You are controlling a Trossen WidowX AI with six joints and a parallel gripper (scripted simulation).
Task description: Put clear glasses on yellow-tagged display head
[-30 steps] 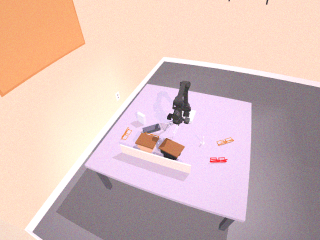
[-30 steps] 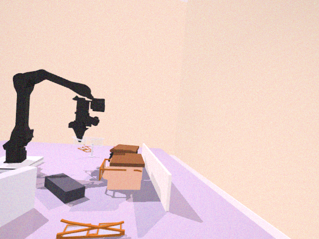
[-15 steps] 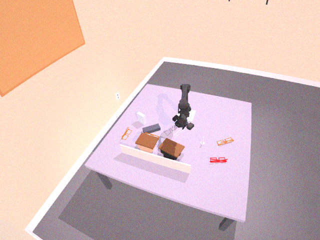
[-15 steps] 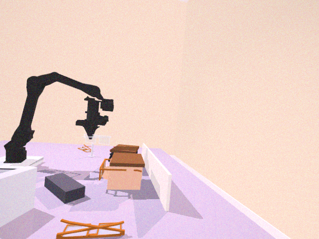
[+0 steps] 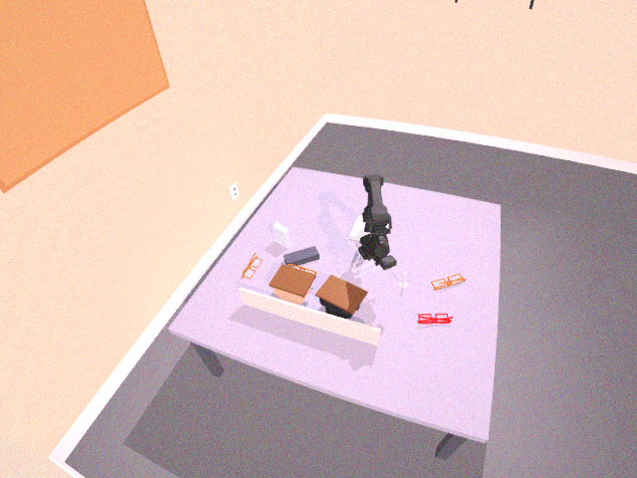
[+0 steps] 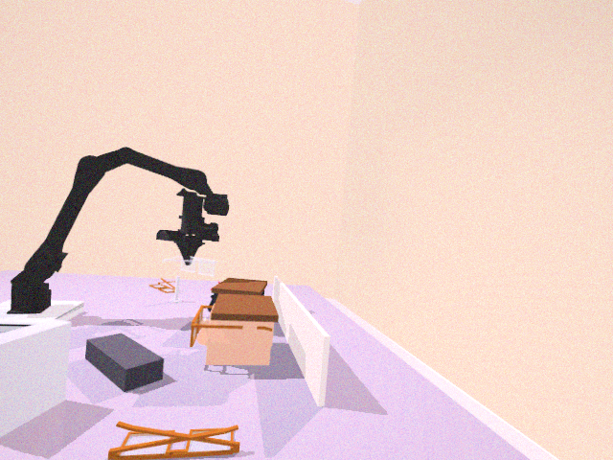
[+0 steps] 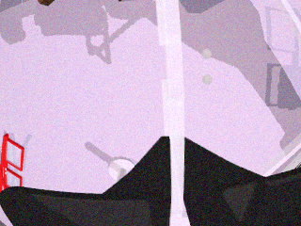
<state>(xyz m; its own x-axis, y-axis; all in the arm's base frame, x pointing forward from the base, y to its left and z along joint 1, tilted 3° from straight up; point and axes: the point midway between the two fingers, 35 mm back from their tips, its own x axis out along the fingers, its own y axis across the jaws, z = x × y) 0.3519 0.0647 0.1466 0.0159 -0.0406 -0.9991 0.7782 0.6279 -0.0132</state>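
Note:
My gripper (image 5: 364, 261) (image 6: 188, 261) (image 7: 171, 143) is shut on the clear glasses (image 5: 359, 269) (image 6: 196, 267) (image 7: 171, 56) and holds them in the air, a little above the table. They hang just behind the dark display head (image 5: 341, 297) (image 6: 239, 286) with a brown top. In the wrist view that head lies at the upper left. A pale display head (image 5: 292, 283) (image 6: 242, 338) stands beside it and wears orange glasses (image 6: 197, 324). I see no yellow tag in any view.
A low white board (image 5: 309, 316) (image 6: 304, 336) stands in front of both heads. A grey box (image 5: 301, 254) (image 6: 124, 361) and a white box (image 5: 280, 234) lie behind them. Loose orange glasses (image 5: 251, 266) (image 6: 172, 440), another orange pair (image 5: 447, 282), red glasses (image 5: 434, 319) (image 7: 9, 164) and a small clear stand (image 5: 403, 283) lie around.

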